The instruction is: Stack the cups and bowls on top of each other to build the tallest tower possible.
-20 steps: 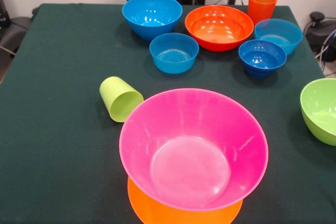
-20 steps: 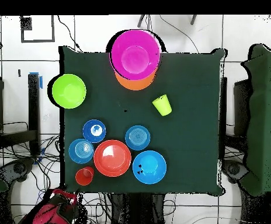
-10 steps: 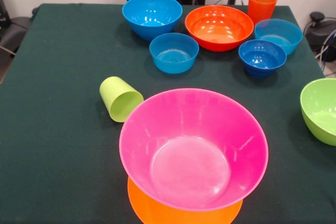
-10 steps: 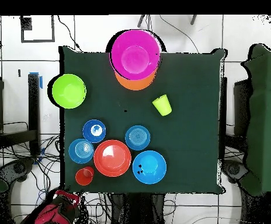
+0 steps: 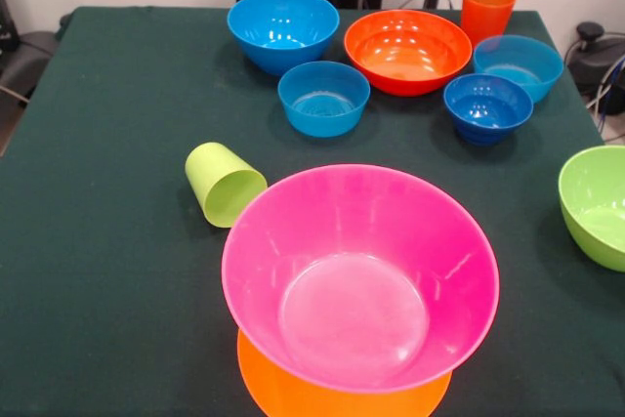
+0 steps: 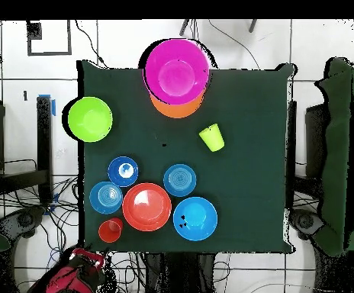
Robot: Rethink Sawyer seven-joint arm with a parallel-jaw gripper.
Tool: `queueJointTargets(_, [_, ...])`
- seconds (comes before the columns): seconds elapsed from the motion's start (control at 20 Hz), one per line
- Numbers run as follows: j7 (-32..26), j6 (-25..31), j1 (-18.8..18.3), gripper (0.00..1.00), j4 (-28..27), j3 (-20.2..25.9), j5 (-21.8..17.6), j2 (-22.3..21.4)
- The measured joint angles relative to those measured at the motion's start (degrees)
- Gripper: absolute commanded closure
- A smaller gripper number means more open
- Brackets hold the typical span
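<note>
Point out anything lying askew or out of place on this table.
The lime green cup lies tipped on its side beside the pink bowl, while the orange cup stands upright. Everything else sits level.

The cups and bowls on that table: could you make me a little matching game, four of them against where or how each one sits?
Things:
1. lime green cup
2. pink bowl
3. orange cup
4. lime-green bowl

States:
A. upright at a table corner, beside the red-orange bowl
B. lying on its side
C. alone at the table edge
D. resting on the upturned light-orange bowl

Pairs: 1-B, 2-D, 3-A, 4-C
</note>
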Motion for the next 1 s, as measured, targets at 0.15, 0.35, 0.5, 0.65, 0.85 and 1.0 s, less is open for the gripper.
queueJointTargets(0.15, [0.00,-1.52,-0.28,0.00,-0.01,0.28,0.14,0.01])
queueJointTargets(0.35, [0.00,-3.03,-1.23,0.00,0.00,0.77,0.14,0.01])
queueJointTargets(0.5, [0.00,-4.16,-2.06,0.00,0.03,1.23,0.14,0.03])
queueJointTargets(0.65, [0.00,-5.90,-2.71,0.00,0.04,1.53,0.14,0.18])
queueJointTargets(0.85, [0.00,-7.93,-3.13,0.00,0.03,1.84,0.14,0.35])
queueJointTargets(1.0, [0.00,-8.62,-3.18,0.00,0.03,1.93,0.14,0.36])
